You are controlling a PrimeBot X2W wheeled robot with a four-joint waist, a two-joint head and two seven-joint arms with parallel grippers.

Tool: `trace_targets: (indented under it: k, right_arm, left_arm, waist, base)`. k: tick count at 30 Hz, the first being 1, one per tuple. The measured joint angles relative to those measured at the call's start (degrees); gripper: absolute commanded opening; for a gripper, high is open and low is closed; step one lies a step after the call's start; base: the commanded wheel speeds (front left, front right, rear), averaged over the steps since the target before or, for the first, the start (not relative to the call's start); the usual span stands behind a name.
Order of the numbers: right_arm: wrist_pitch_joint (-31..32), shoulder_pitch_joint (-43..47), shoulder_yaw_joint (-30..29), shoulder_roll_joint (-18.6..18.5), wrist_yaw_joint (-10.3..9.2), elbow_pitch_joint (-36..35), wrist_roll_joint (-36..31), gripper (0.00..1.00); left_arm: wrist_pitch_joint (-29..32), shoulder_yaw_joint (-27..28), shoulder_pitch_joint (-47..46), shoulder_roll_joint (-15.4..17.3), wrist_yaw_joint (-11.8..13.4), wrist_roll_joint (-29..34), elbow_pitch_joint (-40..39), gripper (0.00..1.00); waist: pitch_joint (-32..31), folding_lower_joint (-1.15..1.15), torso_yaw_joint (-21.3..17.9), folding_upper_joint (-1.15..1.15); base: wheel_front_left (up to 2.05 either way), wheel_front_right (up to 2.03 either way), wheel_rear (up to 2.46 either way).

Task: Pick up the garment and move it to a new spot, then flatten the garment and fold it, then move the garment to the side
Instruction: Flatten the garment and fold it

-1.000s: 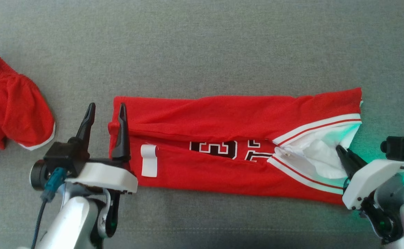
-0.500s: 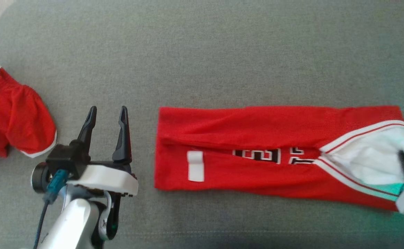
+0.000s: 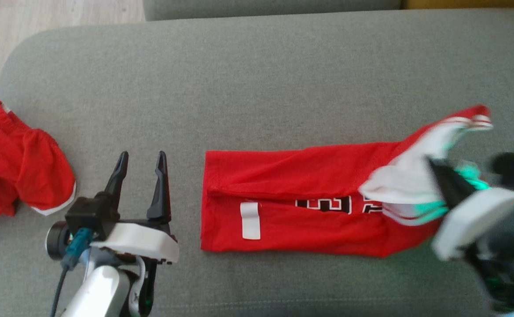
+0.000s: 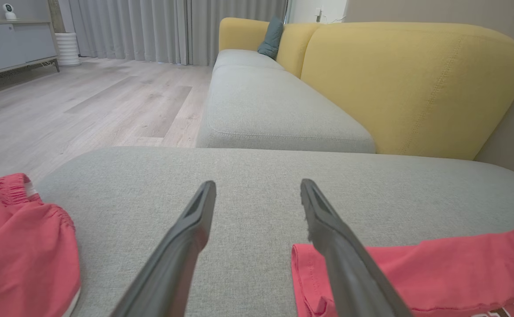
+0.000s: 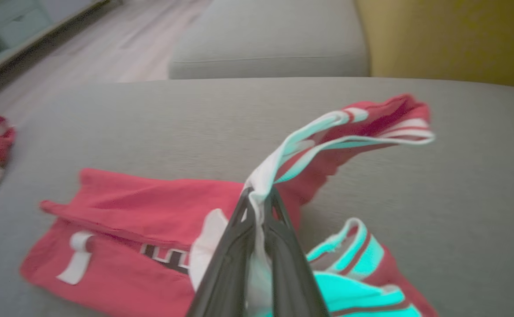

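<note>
The garment [image 3: 301, 198] is a red jersey with white trim, folded into a long strip across the grey cushion [image 3: 257, 88]. My right gripper [image 3: 433, 165] is shut on its white-trimmed right end, which is raised off the cushion and curls over. The right wrist view shows that gripper [image 5: 259, 191] pinching the white trim, with the rest of the garment [image 5: 151, 211] lying flat below. My left gripper [image 3: 142, 154] stands open a short way left of the garment's left edge, holding nothing. In the left wrist view the left gripper [image 4: 257, 182] is over bare cushion, the garment [image 4: 437, 273] at lower right.
Crumpled red shorts [image 3: 15, 163] lie at the cushion's left end, also visible as red shorts [image 4: 15, 246]. Wooden floor [image 3: 41, 17] lies beyond the rounded left corner. A second grey cushion [image 4: 274, 110] and a yellow backrest [image 4: 406, 79] stand behind.
The garment has been dragged right, away from my left gripper. My right gripper has then lifted its trimmed end up and back over the strip. The head camera has shifted. The left gripper stays open.
</note>
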Motion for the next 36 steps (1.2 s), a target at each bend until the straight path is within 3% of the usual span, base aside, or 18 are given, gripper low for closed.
trace_targets:
  k: [7,16,23,24,25,36]
  right_arm:
    - [-1.7,-3.0,13.4,6.4,-0.01,4.3,3.6,0.00]
    - [-13.5,-8.3,27.7,6.8,-0.01,19.1,16.1,0.00]
    - [-19.5,-14.1,33.6,6.8,-0.01,28.7,20.7,0.00]
    - [-20.3,-14.6,34.0,6.7,-0.01,29.7,21.1,0.40]
    - [-21.5,-15.0,34.4,6.7,-0.01,30.5,21.8,1.00]
    - [-34.9,-21.0,37.5,6.7,-0.01,28.8,21.5,1.00]
  left_arm:
    - [0.3,-0.7,0.0,0.0,0.2,0.0,-0.2,1.00]
    - [0.6,-1.7,-0.1,-0.2,0.2,0.0,-0.2,1.00]
    - [0.6,-2.3,-0.4,-0.4,0.1,0.0,0.4,1.00]
    - [0.6,-2.3,-0.5,-0.4,0.1,0.0,0.5,1.00]
    - [0.6,-2.4,-0.7,-0.4,0.1,0.0,0.7,1.00]
    - [0.3,-2.4,-1.5,-0.5,0.2,-0.4,1.3,1.00]
  waist:
    - [-0.6,0.00,0.9,0.00]
    - [1.2,0.00,3.6,0.00]
    - [2.5,0.00,4.8,0.00]
    - [2.6,0.00,4.9,0.00]
    - [2.7,0.00,4.9,0.00]
    - [2.8,0.00,4.2,0.00]
  base:
    - [0.00,0.00,0.00]
    - [0.00,0.00,0.00]
    - [0.00,0.00,0.00]
    - [0.00,0.00,0.00]
    - [0.00,0.00,0.00]
    - [0.00,0.00,0.00]
